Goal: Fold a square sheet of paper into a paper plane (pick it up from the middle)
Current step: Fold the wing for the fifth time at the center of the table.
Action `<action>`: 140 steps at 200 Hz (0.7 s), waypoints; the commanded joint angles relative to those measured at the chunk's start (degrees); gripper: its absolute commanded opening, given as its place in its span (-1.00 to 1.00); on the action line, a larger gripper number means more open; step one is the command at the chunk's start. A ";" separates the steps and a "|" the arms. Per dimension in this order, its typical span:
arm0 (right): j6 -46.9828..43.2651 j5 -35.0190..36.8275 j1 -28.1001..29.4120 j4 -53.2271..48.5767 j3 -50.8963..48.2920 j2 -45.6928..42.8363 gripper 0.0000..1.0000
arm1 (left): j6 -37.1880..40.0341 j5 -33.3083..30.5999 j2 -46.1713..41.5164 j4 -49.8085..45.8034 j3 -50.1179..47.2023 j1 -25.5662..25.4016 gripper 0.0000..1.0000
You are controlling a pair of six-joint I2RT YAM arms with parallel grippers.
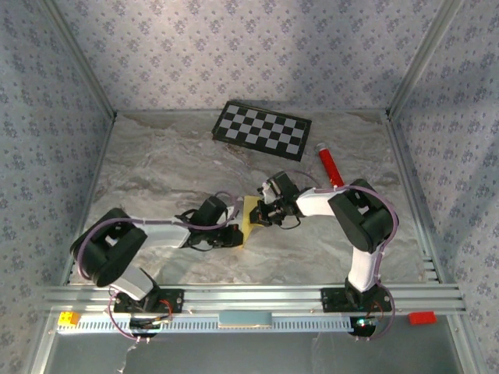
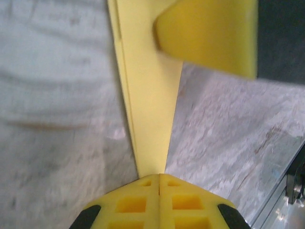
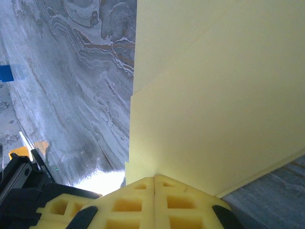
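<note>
Folding judged partway done: 1 square sheet of paper [image 1: 250,220] shows overlapping folded layers but is not yet a dart. It sits well nearer the arm bases than the 1 checkerboard panel [image 1: 263,129]. The left jaws, shut, slide along its fold and the right jaws pinch it. 1 red tube [image 1: 328,164] lies just right of the panel, on the bench.

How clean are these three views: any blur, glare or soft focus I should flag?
Top external: evenly lit, fairly sharp, soft shadows under the arms. Left wrist: the table on the left looks smeared, the yellow paper soft-edged. Right wrist: a blown-out glare patch on the table beside the right gripper; the paper is mildly soft.
</note>
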 commanded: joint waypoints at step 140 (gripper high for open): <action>0.52 8.77 -0.44 -7.00 -1.41 3.41 -1.00 | -2.42 -1.15 6.05 -1.90 9.02 -1.02 -0.81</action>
